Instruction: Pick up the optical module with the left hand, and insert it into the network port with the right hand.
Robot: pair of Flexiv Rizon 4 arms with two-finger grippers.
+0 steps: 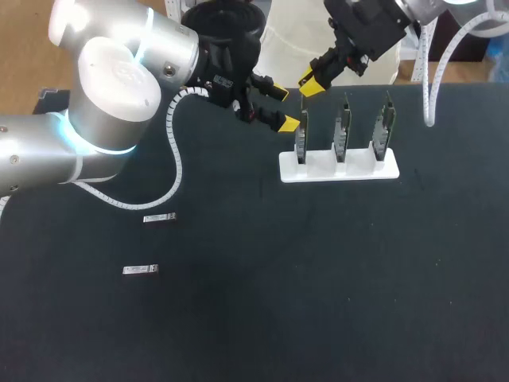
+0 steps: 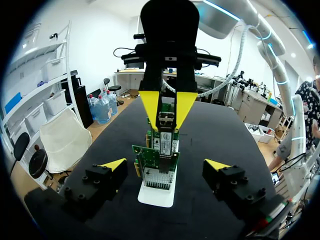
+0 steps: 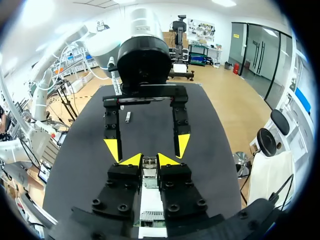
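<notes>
My right gripper (image 1: 312, 81) hangs over the leftmost of three upright network cards (image 1: 302, 137) in a white stand (image 1: 338, 169). It is shut on a small silver optical module (image 3: 149, 166), which the left wrist view shows as the module (image 2: 166, 120) between the right gripper's yellow fingertips (image 2: 150, 104), just above the nearest card (image 2: 156, 162). I cannot tell whether the module touches the card's port. My left gripper (image 1: 278, 107) stands open and empty just left of the stand; its own view shows the left gripper (image 2: 165, 165) facing the cards. From the right wrist, the left gripper's fingers (image 3: 112, 149) show wide apart ahead of my right gripper (image 3: 150, 160).
Two more silver modules lie on the black table at the left, one module (image 1: 159, 216) behind the other module (image 1: 141, 270). The left arm's white cable (image 1: 173, 151) loops over the table. The two other cards (image 1: 342, 131) (image 1: 383, 127) stand to the right.
</notes>
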